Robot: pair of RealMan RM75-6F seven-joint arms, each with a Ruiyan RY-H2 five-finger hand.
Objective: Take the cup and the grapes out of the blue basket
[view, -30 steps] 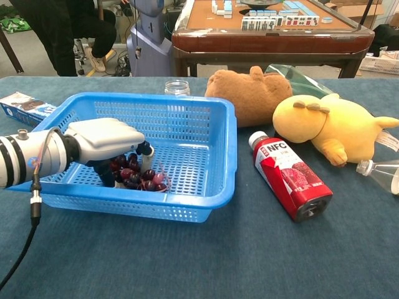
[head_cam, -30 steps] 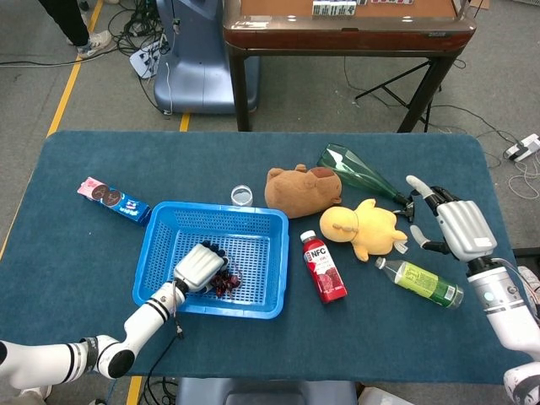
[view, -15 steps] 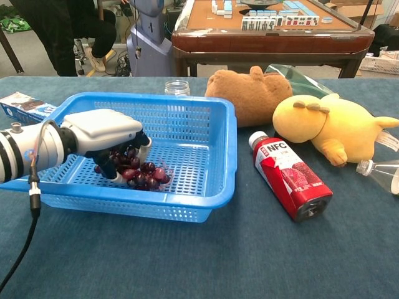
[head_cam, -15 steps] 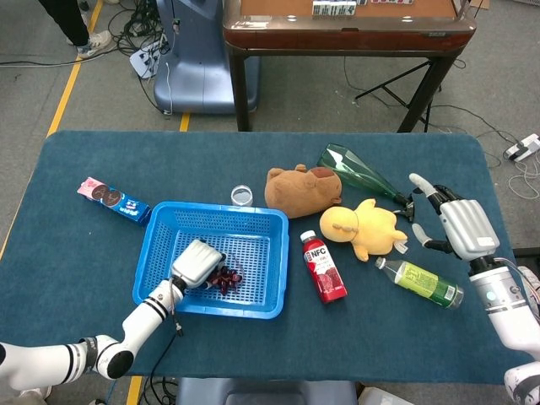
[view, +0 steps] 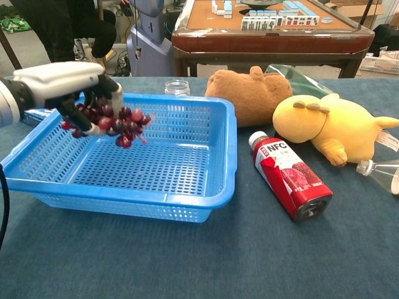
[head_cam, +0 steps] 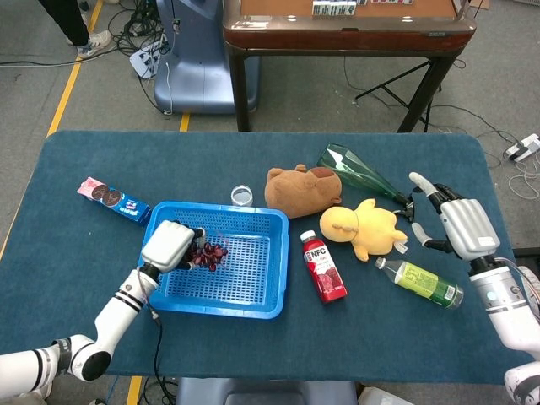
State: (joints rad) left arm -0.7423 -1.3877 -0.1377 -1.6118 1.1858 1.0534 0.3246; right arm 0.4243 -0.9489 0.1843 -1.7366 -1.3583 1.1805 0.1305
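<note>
The left hand has risen since a second ago, its fingers clamped on the grapes; the bunch, then on the floor of the blue basket, now hangs above the basket's left part, clear of the mesh; the right hand has barely shifted, fingers apart, holding nothing, near the green bottle; the small clear cup stands on the table just behind the basket; in the chest view the right hand is out of frame.
</note>
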